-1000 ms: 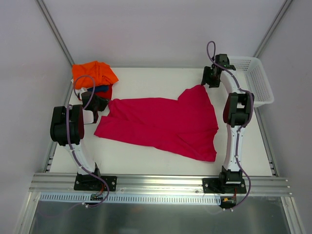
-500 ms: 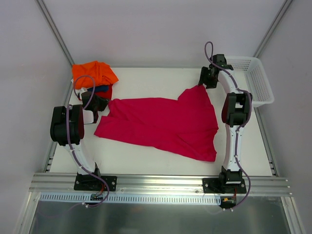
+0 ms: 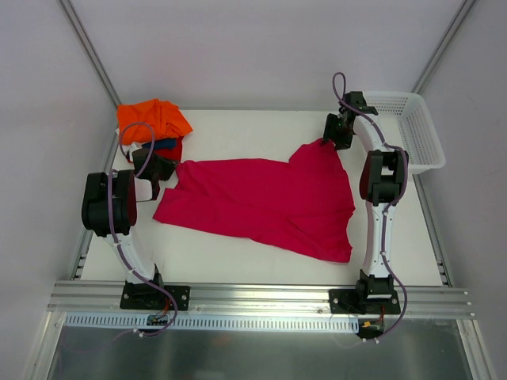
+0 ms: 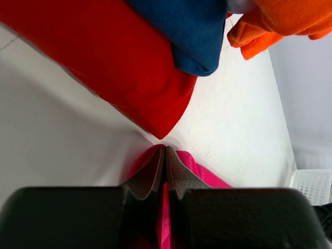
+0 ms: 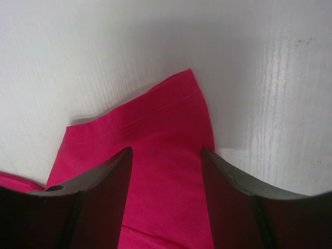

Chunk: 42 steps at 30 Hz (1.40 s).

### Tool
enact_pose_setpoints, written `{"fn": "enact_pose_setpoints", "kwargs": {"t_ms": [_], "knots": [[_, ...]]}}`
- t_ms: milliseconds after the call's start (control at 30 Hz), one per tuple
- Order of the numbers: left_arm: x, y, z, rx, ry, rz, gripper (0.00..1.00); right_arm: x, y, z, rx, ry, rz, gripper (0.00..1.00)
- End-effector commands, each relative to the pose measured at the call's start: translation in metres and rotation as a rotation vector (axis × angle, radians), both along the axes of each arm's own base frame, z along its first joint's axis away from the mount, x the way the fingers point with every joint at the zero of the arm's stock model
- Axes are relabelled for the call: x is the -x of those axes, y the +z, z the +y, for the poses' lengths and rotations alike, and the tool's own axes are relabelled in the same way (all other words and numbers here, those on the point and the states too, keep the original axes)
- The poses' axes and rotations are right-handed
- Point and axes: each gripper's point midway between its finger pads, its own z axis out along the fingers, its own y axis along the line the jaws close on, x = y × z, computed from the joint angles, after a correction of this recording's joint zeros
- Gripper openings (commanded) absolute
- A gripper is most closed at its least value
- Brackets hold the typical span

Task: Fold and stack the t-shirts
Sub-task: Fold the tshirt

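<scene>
A robotics lab test cell: a bare white table point(image 3: 238, 257) is boxed in by plain white panels point(image 3: 238, 47) on grey metal struts point(image 3: 85, 43). The left arm point(image 3: 111, 206) and the right arm point(image 3: 384, 178) are bolted to an aluminium extrusion rail point(image 3: 261, 298) at the near edge, with purple cables point(image 3: 334, 85) looping off them

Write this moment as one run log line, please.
left gripper: shut on pink t-shirt edge | right gripper: open, astride its far corner | orange t-shirt: far-left corner
</scene>
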Motion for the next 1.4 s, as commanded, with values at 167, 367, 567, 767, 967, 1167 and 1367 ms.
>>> {"fn": "enact_pose_setpoints", "kwargs": {"t_ms": [167,367,567,767,967,1167,1367], "knots": [[-0.008,0.024,0.003,-0.011,-0.013,-0.065,0.00,0.016,0.000,0.007,-0.029,-0.006,0.045,0.58],[-0.010,0.025,0.001,-0.012,-0.025,-0.071,0.00,0.006,0.016,0.001,0.016,-0.005,-0.021,0.59],[-0.004,0.018,0.009,-0.041,0.007,-0.015,0.00,0.009,0.018,0.014,0.016,0.027,-0.016,0.59],[0.001,0.032,0.027,-0.121,0.047,-0.011,0.00,0.016,0.026,0.030,0.021,0.060,-0.047,0.58],[0.005,0.041,0.033,-0.154,0.057,-0.019,0.00,0.020,0.038,0.042,0.023,0.081,-0.073,0.58],[0.013,0.059,0.051,-0.278,0.096,-0.020,0.00,0.026,0.046,0.054,0.038,0.110,-0.091,0.59],[0.020,0.071,0.066,-0.370,0.138,-0.007,0.00,0.032,0.049,0.058,0.057,0.123,-0.100,0.58]]}}
